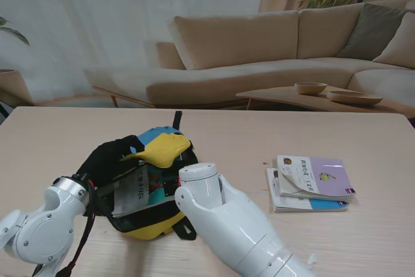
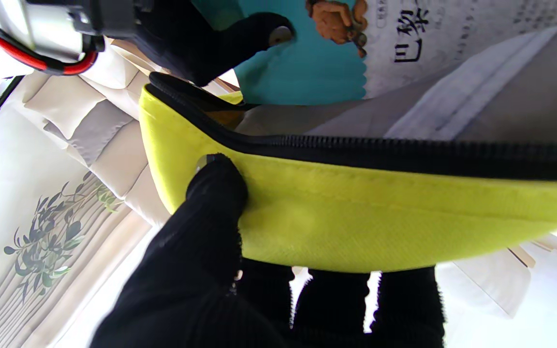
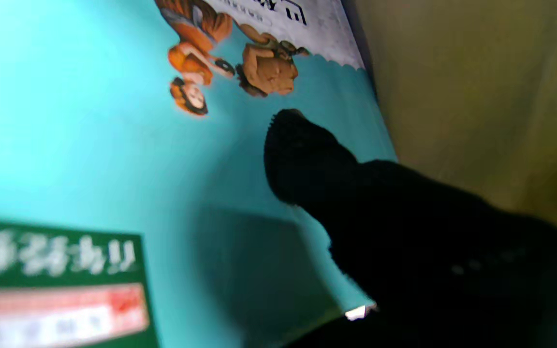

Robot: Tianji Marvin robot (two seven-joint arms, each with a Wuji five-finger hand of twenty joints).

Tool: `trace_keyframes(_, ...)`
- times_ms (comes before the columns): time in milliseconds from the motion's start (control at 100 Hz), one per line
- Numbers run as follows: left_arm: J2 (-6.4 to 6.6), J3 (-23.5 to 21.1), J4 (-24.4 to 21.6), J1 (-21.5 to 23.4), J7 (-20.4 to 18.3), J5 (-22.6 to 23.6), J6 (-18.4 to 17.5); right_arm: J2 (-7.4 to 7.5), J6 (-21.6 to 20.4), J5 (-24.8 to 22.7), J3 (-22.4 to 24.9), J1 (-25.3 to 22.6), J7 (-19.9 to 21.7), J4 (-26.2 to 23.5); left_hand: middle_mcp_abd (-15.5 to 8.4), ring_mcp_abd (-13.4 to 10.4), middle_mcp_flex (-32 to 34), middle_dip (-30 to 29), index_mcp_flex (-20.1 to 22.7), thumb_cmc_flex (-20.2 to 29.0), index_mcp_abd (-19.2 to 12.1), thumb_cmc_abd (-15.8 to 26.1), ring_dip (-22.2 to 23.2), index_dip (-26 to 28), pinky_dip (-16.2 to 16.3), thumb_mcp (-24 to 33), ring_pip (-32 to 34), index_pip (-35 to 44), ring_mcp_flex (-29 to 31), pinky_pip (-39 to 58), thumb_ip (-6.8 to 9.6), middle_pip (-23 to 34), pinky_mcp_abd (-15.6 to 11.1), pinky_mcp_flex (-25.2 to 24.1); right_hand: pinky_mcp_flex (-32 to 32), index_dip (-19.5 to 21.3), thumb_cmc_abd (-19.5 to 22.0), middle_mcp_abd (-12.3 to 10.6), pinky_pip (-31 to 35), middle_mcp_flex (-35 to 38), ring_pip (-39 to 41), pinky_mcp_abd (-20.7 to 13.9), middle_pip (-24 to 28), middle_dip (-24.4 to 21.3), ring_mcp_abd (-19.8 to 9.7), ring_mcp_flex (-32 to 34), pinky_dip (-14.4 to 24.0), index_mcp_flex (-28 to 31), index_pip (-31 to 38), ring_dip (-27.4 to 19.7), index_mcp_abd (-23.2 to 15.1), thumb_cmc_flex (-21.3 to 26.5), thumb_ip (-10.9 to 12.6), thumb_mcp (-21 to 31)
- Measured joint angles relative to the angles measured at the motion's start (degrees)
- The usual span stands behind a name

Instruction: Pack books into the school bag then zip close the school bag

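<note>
The school bag, yellow, blue and black, lies on the table at centre left. My left hand is shut on its yellow flap, held up; in the left wrist view the thumb presses the flap under the black zipper. A teal book stands tilted in the bag's opening. My right forearm partly hides the right hand in the stand view. In the right wrist view the right hand has a finger on the teal book's cover, apparently gripping it by its edge.
Two more books lie stacked on the table to the right of the bag. The bag's black straps trail on its far and near sides. Beyond the table's far edge are a sofa and a low table with bowls.
</note>
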Motion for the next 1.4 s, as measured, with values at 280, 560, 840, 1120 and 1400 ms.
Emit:
trace_keyframes(280,0.03,0.22,-0.24,0.08,-0.60,-0.83,-0.07,-3.29,-1.90,0.57,-2.43,2.45,-3.92,5.53,0.01,0.00,0.00,0.06,0.00,0.00,0.01,0.00,0.01,0.02,0.01,0.00,-0.01,0.00,0.00,0.00,0.00,-0.01,0.00,0.00,0.00,-0.01,0.10,0.00,-0.02,0.00,-0.17,0.00,0.00,-0.17,-0.03,0.00,0.32,0.00,-0.02,-0.01,0.00,0.00,-0.01,-0.01)
trace_keyframes(560,0.10,-0.06,-0.67,0.44,-1.05,-0.90,-0.42,-6.32,-5.26,2.89,-4.16,5.31,-7.21,11.93,0.09,0.00,0.00,0.05,0.00,0.01,0.02,0.00,0.01,0.13,0.02,0.00,-0.01,0.00,0.00,0.00,0.00,-0.03,0.00,0.00,0.00,-0.18,0.65,-0.09,-0.03,0.00,-2.18,-0.09,-0.61,-1.10,-0.29,0.01,-0.22,0.00,-0.02,-0.47,0.02,0.00,-0.02,-0.02)
trace_keyframes(840,0.14,-0.26,-1.72,1.33,-0.88,1.38,0.28,-7.77,-6.45,2.97,-4.11,6.48,-9.35,14.28,0.16,0.00,-0.01,0.05,-0.01,0.02,0.03,0.00,0.60,0.60,0.07,0.00,-0.01,0.00,0.00,0.00,0.00,-0.05,0.00,0.27,-0.02,-0.23,0.69,-0.13,-0.82,0.00,-2.99,-0.10,-0.62,-1.71,-0.32,0.01,-1.31,0.00,-0.02,-0.55,0.02,0.00,-0.04,-0.02)
trace_keyframes(1120,0.26,-0.13,-2.21,1.21,-1.64,2.82,1.56,-8.48,-8.42,3.30,-4.01,7.11,-12.48,15.75,0.16,0.00,-0.01,0.02,-0.02,0.02,0.03,0.00,1.22,0.85,0.52,0.00,0.05,0.00,0.08,0.00,0.00,-0.05,0.00,0.92,-0.02,-0.23,0.69,-0.15,-1.31,0.00,-3.01,-0.10,-0.62,-1.91,-0.38,0.01,-1.86,0.00,-0.02,-1.21,0.02,0.00,-0.04,-0.02)
trace_keyframes(1400,0.43,-0.39,-2.85,1.45,-2.65,2.07,1.64,-9.39,-12.13,6.60,-4.50,8.22,-15.66,17.52,0.67,0.00,-0.01,0.01,-0.02,0.02,0.03,0.00,1.37,0.85,0.74,0.00,0.10,0.00,0.13,0.00,0.00,-0.05,0.00,1.53,-0.06,-0.23,0.70,-0.32,-2.04,-0.71,-4.13,-0.15,-0.52,-2.25,-0.55,0.02,-1.91,0.00,-0.02,-1.22,0.02,0.00,-0.04,-0.03)
